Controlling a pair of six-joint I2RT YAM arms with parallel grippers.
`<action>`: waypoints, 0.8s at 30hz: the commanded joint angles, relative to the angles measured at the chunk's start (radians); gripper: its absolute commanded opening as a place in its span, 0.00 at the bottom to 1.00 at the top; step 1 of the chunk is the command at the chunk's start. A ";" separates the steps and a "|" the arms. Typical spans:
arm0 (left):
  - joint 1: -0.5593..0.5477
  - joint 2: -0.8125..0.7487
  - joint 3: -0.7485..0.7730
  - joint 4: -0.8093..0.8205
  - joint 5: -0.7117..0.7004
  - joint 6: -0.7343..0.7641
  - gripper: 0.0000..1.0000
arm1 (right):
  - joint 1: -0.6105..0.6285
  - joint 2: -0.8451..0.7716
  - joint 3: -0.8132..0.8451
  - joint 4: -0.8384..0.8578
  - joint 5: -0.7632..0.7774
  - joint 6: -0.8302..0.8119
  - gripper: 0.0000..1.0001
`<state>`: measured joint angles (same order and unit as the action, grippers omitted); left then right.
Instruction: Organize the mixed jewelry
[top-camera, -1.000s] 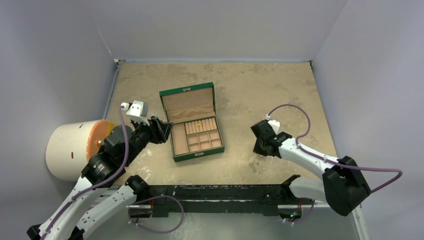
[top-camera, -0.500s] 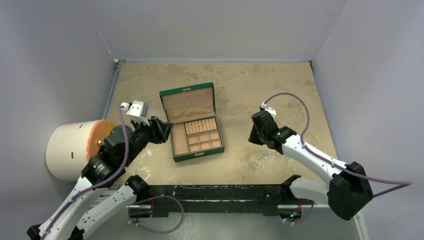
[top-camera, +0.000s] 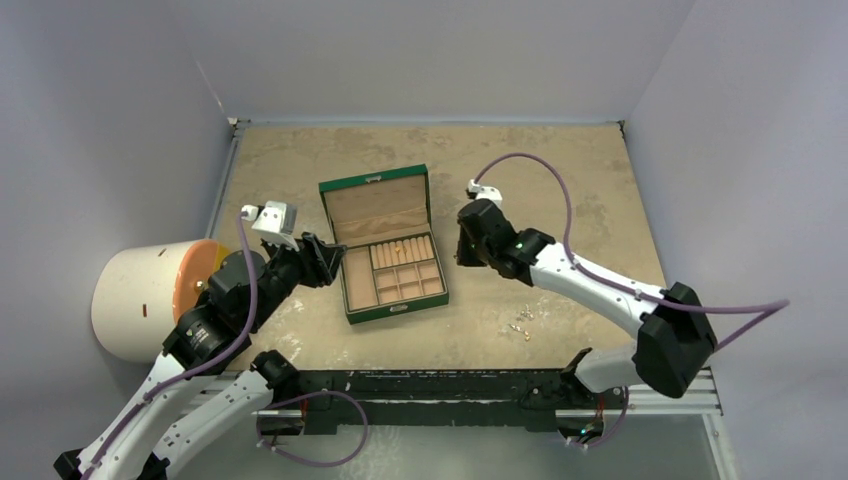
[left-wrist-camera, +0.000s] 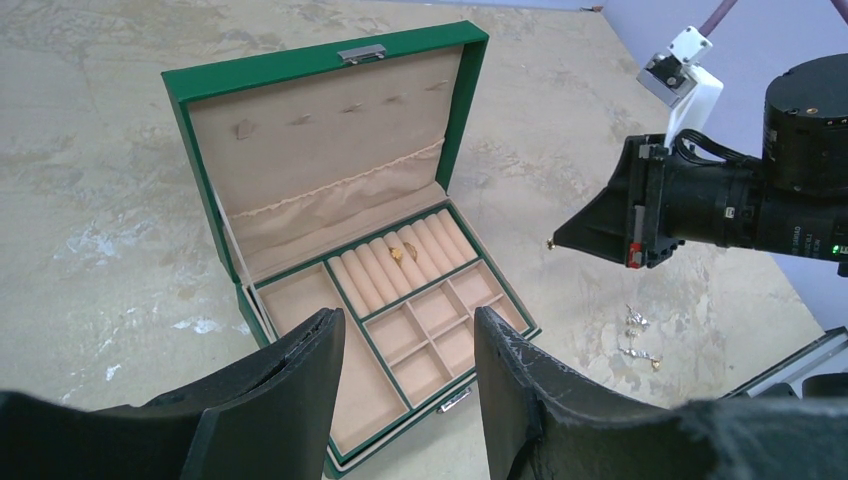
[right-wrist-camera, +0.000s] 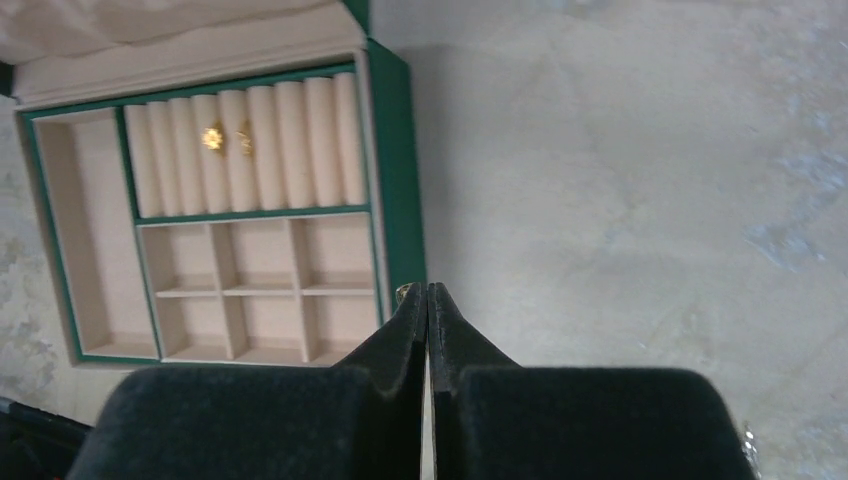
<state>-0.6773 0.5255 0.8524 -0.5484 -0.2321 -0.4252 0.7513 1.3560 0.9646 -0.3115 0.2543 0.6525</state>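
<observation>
Jaws of the right gripper (right-wrist-camera: 427, 295) are pressing together, pinching a gold piece (right-wrist-camera: 403, 290) at their very tips, while those of the left gripper (left-wrist-camera: 410, 335) are standing apart and holding nothing. Under both, the tan mottled table (top-camera: 520, 170) is stretching out to the grey walls. Well off to the outer side of the left jaws, a white drum (top-camera: 135, 300) with an orange face is sitting past the table's edge. Between the two pairs of jaws the green box (left-wrist-camera: 320, 62) is sitting open, its lid leaning back away from the arms. The left jaws are hanging just beside its left wall, and the right jaws are hanging just beside its right wall, tips pointing towards it and raised off the table. Inside the box, the row of padded rolls is lying farther from the left jaws than the small square compartments. Two small gold items (right-wrist-camera: 212, 138) are sitting tucked among those rolls, well apart from either pair of jaws. Behind the right jaws, nearer the arm bases, the loose jewelry (left-wrist-camera: 636, 335) is lying in a small scatter of silver and gold bits on the bare table, touched by neither gripper. Whether the pinched piece is a ring or an earring is too small to tell.
</observation>
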 joint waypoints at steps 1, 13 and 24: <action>0.007 -0.001 -0.002 0.025 0.002 0.019 0.50 | 0.056 0.064 0.113 0.005 0.067 -0.045 0.00; 0.008 -0.003 -0.002 0.025 0.004 0.020 0.50 | 0.138 0.280 0.280 -0.038 0.081 -0.081 0.00; 0.008 -0.004 -0.002 0.024 0.004 0.022 0.49 | 0.165 0.382 0.322 -0.079 0.110 -0.067 0.00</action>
<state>-0.6743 0.5255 0.8524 -0.5488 -0.2321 -0.4252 0.9058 1.7325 1.2415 -0.3630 0.3237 0.5892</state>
